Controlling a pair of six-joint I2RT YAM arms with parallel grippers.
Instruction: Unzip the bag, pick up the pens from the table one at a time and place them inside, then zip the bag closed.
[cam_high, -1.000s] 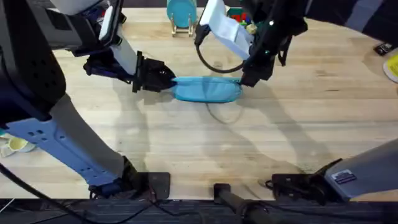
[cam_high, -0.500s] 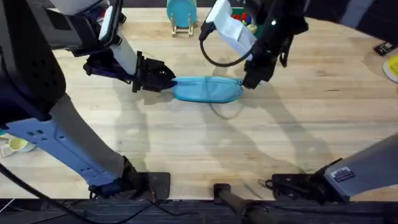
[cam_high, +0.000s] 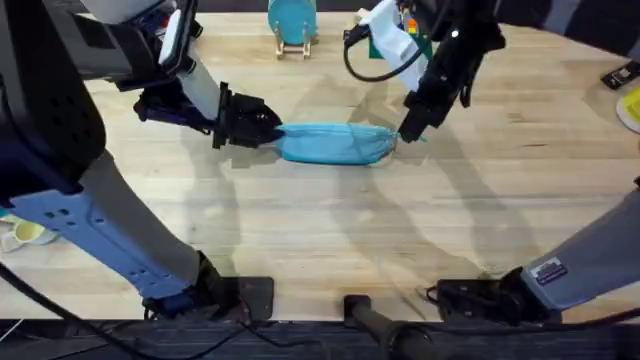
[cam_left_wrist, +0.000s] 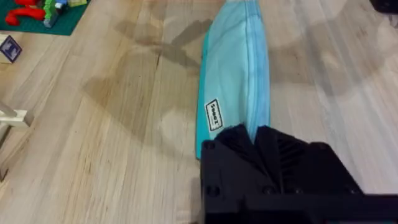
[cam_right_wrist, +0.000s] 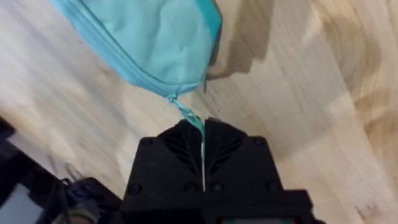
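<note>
The light blue bag (cam_high: 332, 143) lies lengthwise on the table (cam_high: 330, 240), its zipper line running closed along the top (cam_left_wrist: 247, 56). My left gripper (cam_high: 270, 128) is shut on the bag's left end (cam_left_wrist: 239, 127). At the right end, my right gripper (cam_high: 408, 132) is shut on the thin teal zipper pull (cam_right_wrist: 188, 114), which stretches taut from the bag's corner (cam_right_wrist: 149, 37) into the black fingers (cam_right_wrist: 180, 149). The pens are out of view.
A teal round stand (cam_high: 292, 22) sits at the table's far edge. A green mat with small coloured pieces (cam_left_wrist: 37, 15) lies behind the right arm. A yellow item (cam_high: 632, 108) and a black one (cam_high: 618, 75) sit far right.
My right gripper has moved slightly to the right and down at the bag's right end, drawing the zipper pull taut. The left gripper has held still on the left end.
</note>
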